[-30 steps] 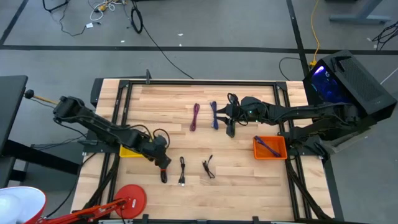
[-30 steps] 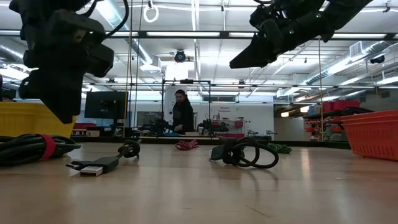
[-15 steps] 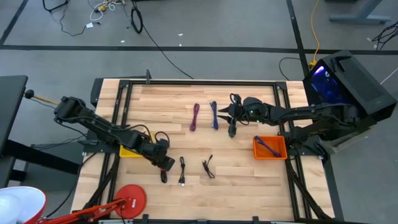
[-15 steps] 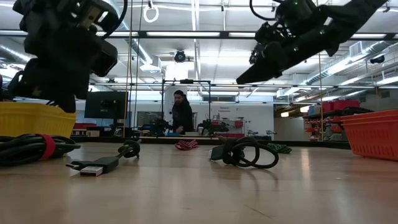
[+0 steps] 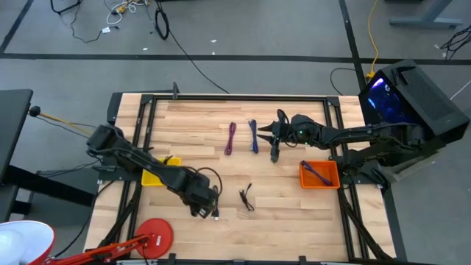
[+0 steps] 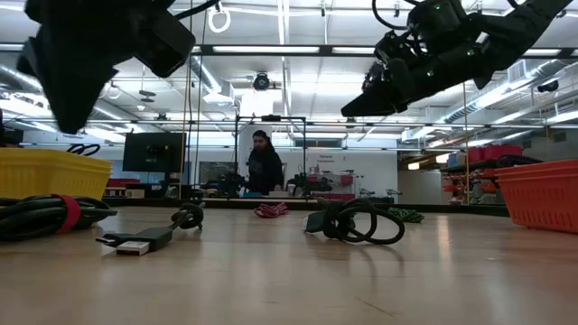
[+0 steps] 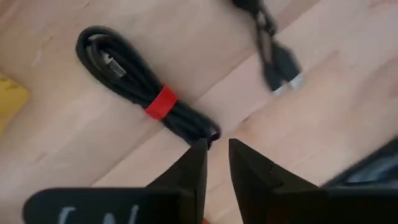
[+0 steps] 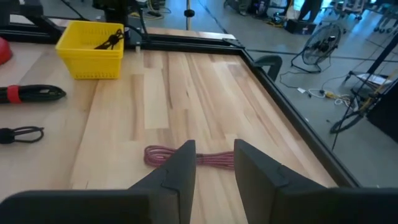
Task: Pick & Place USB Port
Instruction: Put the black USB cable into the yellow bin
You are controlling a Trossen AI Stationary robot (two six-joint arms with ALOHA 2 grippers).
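Note:
Several bundled USB cables lie flat on the wooden table (image 5: 294, 213). A black one with a red band (image 7: 146, 93) lies just past the fingertips of my left gripper (image 7: 216, 163), which points down at it from above, its fingers a narrow gap apart with nothing between them. Beside it lies a black cable with a silver plug (image 7: 280, 68). A looped black cable (image 5: 246, 199), a maroon one (image 5: 231, 138) and a blue one (image 5: 253, 136) lie farther off. My right gripper (image 5: 274, 153) hangs open above the table beside the blue cable.
A yellow bin (image 5: 153, 177) stands at the left with a cable in it, and an orange bin (image 5: 320, 175) at the right holds a purple cable. Another black cable (image 5: 278, 118) lies behind the right arm. A person stands in the room beyond the table (image 6: 264, 167).
My left gripper has risen and swung toward the table's right and near edge, tipping to point more steeply down, and now hangs over the red-banded cable and the plug cable. My right gripper has sunk a little and then kept still. No cable has moved.

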